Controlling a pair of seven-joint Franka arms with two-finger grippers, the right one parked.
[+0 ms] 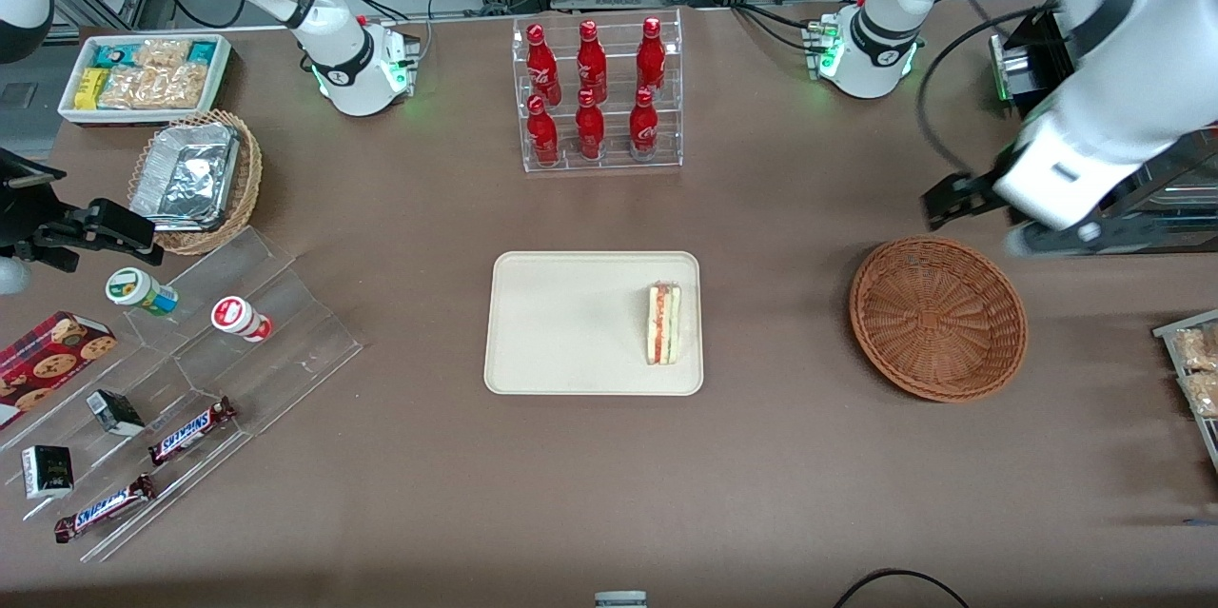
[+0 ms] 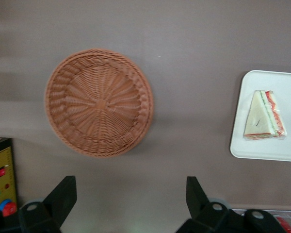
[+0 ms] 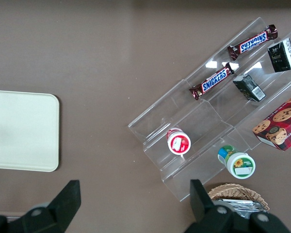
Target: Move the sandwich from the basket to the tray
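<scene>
The sandwich (image 1: pixel 664 323) (image 2: pixel 264 116), a white wedge with red and green filling, lies on the cream tray (image 1: pixel 571 323) (image 2: pixel 262 148), near the tray's edge toward the working arm. The reddish-brown wicker basket (image 1: pixel 938 318) (image 2: pixel 99 102) stands empty beside the tray, toward the working arm's end of the table. My left gripper (image 1: pixel 1023 227) (image 2: pixel 130 194) hovers high above the table, farther from the front camera than the basket. It is open wide, with nothing between its black fingers (image 2: pixel 63 193).
A clear rack of red bottles (image 1: pixel 595 94) stands farther from the front camera than the tray. A foil-filled wicker basket (image 1: pixel 195 180), a snack bin (image 1: pixel 143 75) and acrylic steps with snacks (image 1: pixel 190 370) lie toward the parked arm's end. A black and yellow box (image 2: pixel 0 174) sits near my gripper.
</scene>
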